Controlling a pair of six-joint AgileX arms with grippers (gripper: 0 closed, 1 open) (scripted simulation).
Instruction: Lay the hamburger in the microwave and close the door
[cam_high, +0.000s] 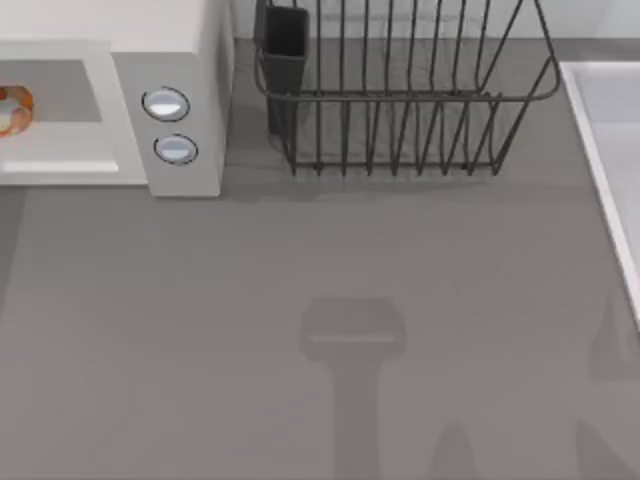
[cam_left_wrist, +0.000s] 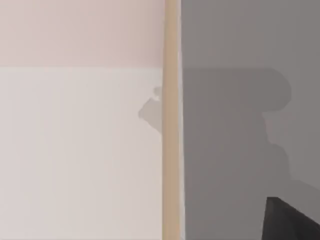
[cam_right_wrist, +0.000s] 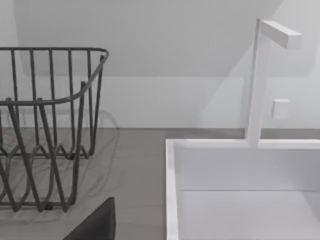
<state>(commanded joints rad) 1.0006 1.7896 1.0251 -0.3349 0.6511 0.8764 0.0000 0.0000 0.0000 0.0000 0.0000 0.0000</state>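
A plain grey countertop (cam_high: 300, 300) spreads across the top view, backed by a pale wall, with a white sink (cam_high: 610, 140) along its right edge and a dark wire dish rack (cam_high: 400, 100) standing at the back, a dark cutlery cup (cam_high: 284, 40) hung on its left end. The microwave (cam_high: 190, 60) sits at the back left, its two round knobs (cam_high: 166, 104) on the white panel facing the camera.

The hamburger (cam_high: 14, 110) shows at the top view's far left edge, an orange-and-pale ring seen in the grey window area of the microwave front, so it appears to lie inside or right at the opening. Whether the door (cam_high: 60, 165) is swung open or already shut cannot be told from this angle.

Only the arms' shadows fall on the counter. The left wrist view looks on a cream panel with a tan edge beside grey; the right wrist view looks over the rack toward the sink and its white tap (cam_right_wrist: 260, 80). Whether either gripper's fingers are apart or together cannot be told.

The bun is probably light and soft, so a gentle pinch across its sides would suit, not a hard squeeze. The door is stiff and flat; pushing on its outer face near the free edge, or on its handle, seems the sound contact.
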